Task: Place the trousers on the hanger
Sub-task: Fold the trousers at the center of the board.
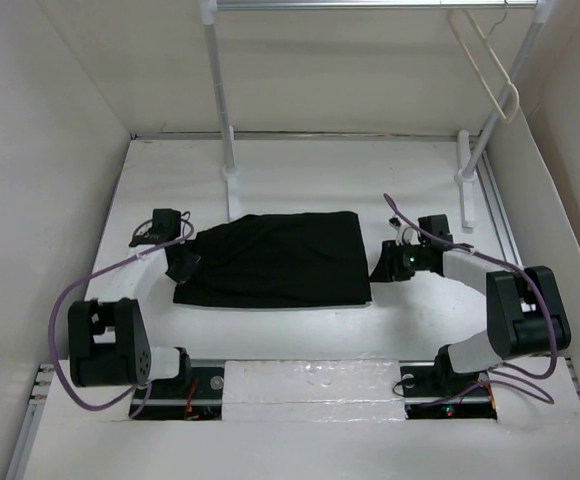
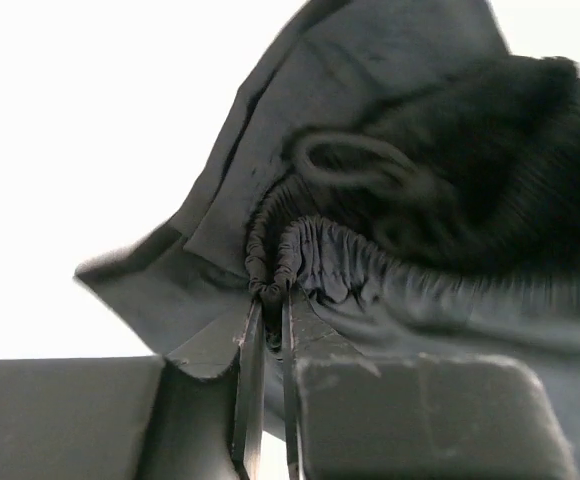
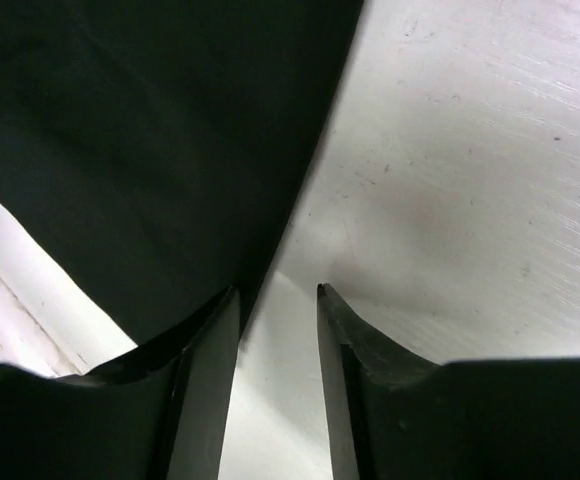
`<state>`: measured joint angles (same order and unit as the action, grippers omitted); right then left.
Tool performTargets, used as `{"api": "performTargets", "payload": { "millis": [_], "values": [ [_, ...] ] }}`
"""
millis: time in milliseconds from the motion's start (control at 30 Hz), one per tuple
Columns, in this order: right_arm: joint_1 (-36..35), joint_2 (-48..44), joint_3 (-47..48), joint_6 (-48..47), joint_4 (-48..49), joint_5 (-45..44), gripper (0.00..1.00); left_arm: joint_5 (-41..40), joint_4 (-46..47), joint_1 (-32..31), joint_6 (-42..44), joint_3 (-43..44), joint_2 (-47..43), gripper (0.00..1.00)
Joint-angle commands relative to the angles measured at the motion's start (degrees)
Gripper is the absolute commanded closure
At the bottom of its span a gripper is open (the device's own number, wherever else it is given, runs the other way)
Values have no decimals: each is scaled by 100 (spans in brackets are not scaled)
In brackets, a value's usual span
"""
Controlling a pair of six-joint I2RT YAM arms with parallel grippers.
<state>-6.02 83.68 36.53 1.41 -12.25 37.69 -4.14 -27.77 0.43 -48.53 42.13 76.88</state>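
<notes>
The black trousers point(image 1: 275, 260) lie folded flat on the white table point(image 1: 300, 180). My left gripper point(image 1: 183, 262) is at their left end. In the left wrist view it point(image 2: 270, 288) is shut on the gathered elastic waistband point(image 2: 300, 240), with the cloth bunched up above the fingers. My right gripper point(image 1: 383, 262) sits just off the trousers' right edge. In the right wrist view it point(image 3: 278, 292) is open, with bare table between the fingers and the trousers' edge point(image 3: 150, 150) beside the left finger. The cream hanger point(image 1: 485, 60) hangs from the rack bar at the top right.
The white rack has a left pole point(image 1: 220, 90), a slanted right pole point(image 1: 500, 110) and a top bar point(image 1: 370, 5) at the back of the table. White walls close in the left point(image 1: 40, 150) and right point(image 1: 570, 150) sides.
</notes>
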Motion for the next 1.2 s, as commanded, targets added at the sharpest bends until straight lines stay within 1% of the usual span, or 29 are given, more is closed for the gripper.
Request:
{"api": "performTargets", "payload": {
  "millis": [0, 67, 100, 133, 167, 200, 267, 300, 333, 400, 500, 533, 567, 600, 633, 667, 733, 767, 833, 900, 933, 967, 1000, 1033, 1100, 1133, 1167],
  "values": [
    [-48, 166, -67, -44, 434, 326, 59, -78, -605, -25, 99, 515, -779, 100],
    [-48, 306, -68, -71, 469, 458, 58, 10, -904, -25, 64, 577, -1051, 100],
    [-48, 333, -67, -71, 443, 493, 55, 10, -1210, -25, 46, 586, -1105, 100],
    [-48, 325, -76, -71, 417, 554, 50, 36, -1344, -25, 11, 551, -1140, 100],
    [13, 107, -155, -71, 347, 529, 46, 28, -1667, -25, -16, 412, -1253, 100],
    [13, -95, -138, -245, 198, 485, 44, -7, -1801, 27, -42, 271, -1376, 100],
    [13, -184, -103, -307, 92, 406, 41, -34, -1846, 28, -60, 209, -1508, 100],
    [13, -351, -16, -395, -118, 371, 40, -86, -1881, 28, -103, 130, -1579, 100],
    [13, -404, 37, -422, -198, 318, 35, -130, -1916, 28, -130, 77, -1615, 100],
    [-39, -501, 125, -466, -347, 283, 32, -192, -1890, 28, -182, 67, -1642, 100],
    [-101, -528, 205, -457, -410, 256, 28, -184, -2021, 28, -244, 120, -1431, 89],
    [-101, -537, 214, -457, -401, 221, 27, -192, -2083, 28, -279, 129, -1404, 71],
    [-101, -476, 214, -449, -401, 195, 27, -184, -2118, 28, -306, 138, -1378, 59],
    [-101, -423, 214, -422, -340, 169, 27, -210, -2145, 28, -332, 146, -1369, 53],
    [-101, -370, 214, -396, -296, 107, 27, -227, -2188, 28, -324, 233, -1386, 41],
    [-101, -213, 231, -344, -243, 115, 27, -262, -2189, 28, -367, 304, -1465, 36],
    [-171, -11, 266, -247, -41, 229, 27, -324, -2119, 28, -368, 671, -1597, 31],
    [-171, 77, 319, -203, -6, 247, 28, -324, -2049, 28, -211, 830, -1684, 31],
    [-242, 254, 328, -159, 117, 291, 31, -289, -1699, -165, -69, 1190, -1659, 33],
    [-303, 280, 311, 33, 188, 239, 35, -132, -1539, -480, -25, 1376, -1283, 33],
    [-355, 289, 302, 43, 214, 265, 38, -26, -1382, -586, -16, 1499, -1107, 35],
    [-417, 298, 284, 61, 240, 317, 39, 105, -1285, -683, -7, 1517, -775, 37],
    [-417, 298, 249, 96, 284, 335, 40, 324, -1162, -771, -42, 1535, -623, 39],
    [-487, 324, 232, 122, 293, 361, 45, 387, -882, -937, -51, 1509, -509, 44],
    [-488, 316, 179, 149, 337, 353, 51, 746, -582, -939, -112, 1387, -262, 47],
    [-488, 342, 126, 149, 381, 327, 64, 722, -319, -939, -156, 1229, -140, 49],
    [-488, 351, 91, 149, 381, 326, 71, 722, -230, -939, -156, 1149, -69, 52]
  ]
}}
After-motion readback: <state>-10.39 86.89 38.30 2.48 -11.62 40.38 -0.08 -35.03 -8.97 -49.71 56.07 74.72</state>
